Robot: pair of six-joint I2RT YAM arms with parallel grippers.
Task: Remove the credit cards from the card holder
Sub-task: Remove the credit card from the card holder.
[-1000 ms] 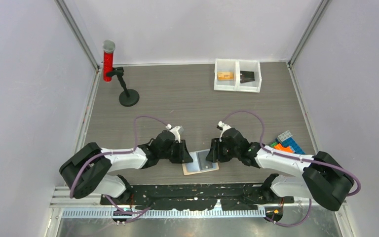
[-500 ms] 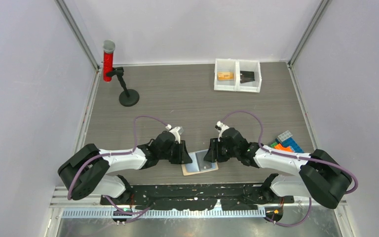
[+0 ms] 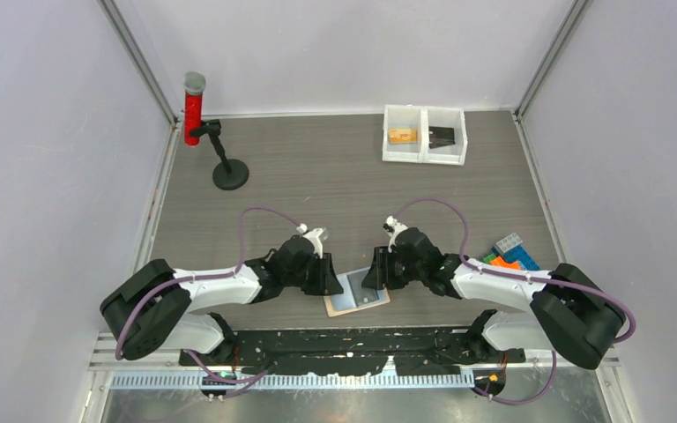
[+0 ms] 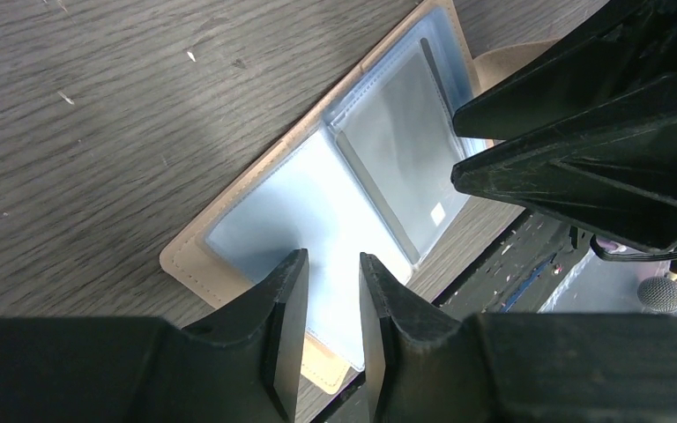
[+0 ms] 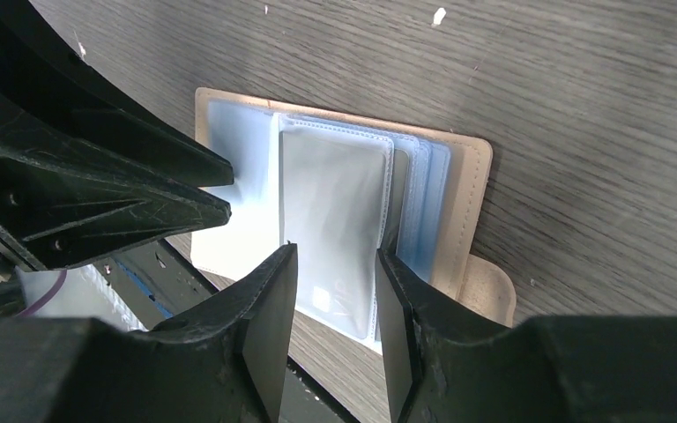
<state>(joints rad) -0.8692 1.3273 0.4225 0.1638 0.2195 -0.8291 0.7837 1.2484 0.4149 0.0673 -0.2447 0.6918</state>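
Observation:
The tan card holder (image 3: 358,301) lies open on the table near the front edge, with its glossy grey-blue sleeves facing up. In the right wrist view a grey card (image 5: 335,189) sits inside the top clear sleeve, and the snap tab (image 5: 491,295) points right. My left gripper (image 4: 333,264) is slightly open over the holder's left page (image 4: 273,220). My right gripper (image 5: 335,256) is open over the sleeve with the card. The two grippers face each other closely above the holder (image 4: 229,242).
A white two-part bin (image 3: 423,154) at the back holds an orange-tan block (image 3: 401,136) and a dark object (image 3: 442,137). A red cylinder (image 3: 193,110) and a black stand (image 3: 229,174) are at the back left. Coloured blocks (image 3: 511,254) lie at the right.
My right gripper has edged left, further over the holder. My left gripper has barely shifted. The holder stays in place.

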